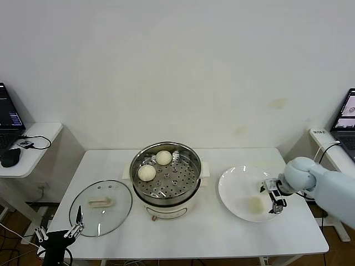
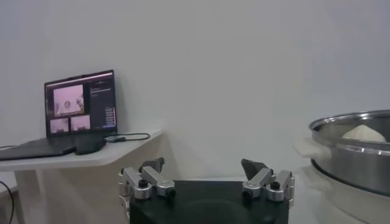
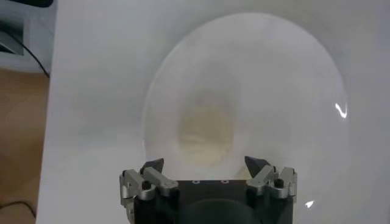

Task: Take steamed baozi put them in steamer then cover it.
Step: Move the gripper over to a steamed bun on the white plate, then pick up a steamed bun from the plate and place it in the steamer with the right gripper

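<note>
The steamer (image 1: 165, 176) stands mid-table with two baozi inside, one at the far side (image 1: 163, 158) and one at the left (image 1: 146, 173). A third baozi (image 1: 255, 204) lies on the white plate (image 1: 236, 191) at the right; a fourth shows in part there. My right gripper (image 1: 273, 197) is open just right of the third baozi, over the plate. In the right wrist view the third baozi (image 3: 206, 131) lies just ahead of the open right gripper (image 3: 204, 162). The glass cover (image 1: 101, 206) lies flat left of the steamer. My left gripper (image 1: 58, 230) is open and empty at the table's front-left edge.
A side table with a laptop (image 1: 8, 119) and mouse stands at the far left; another laptop (image 1: 348, 119) stands at the far right. The left wrist view shows the steamer's wall (image 2: 356, 161), a baozi top (image 2: 364, 133) and the left laptop (image 2: 79, 103).
</note>
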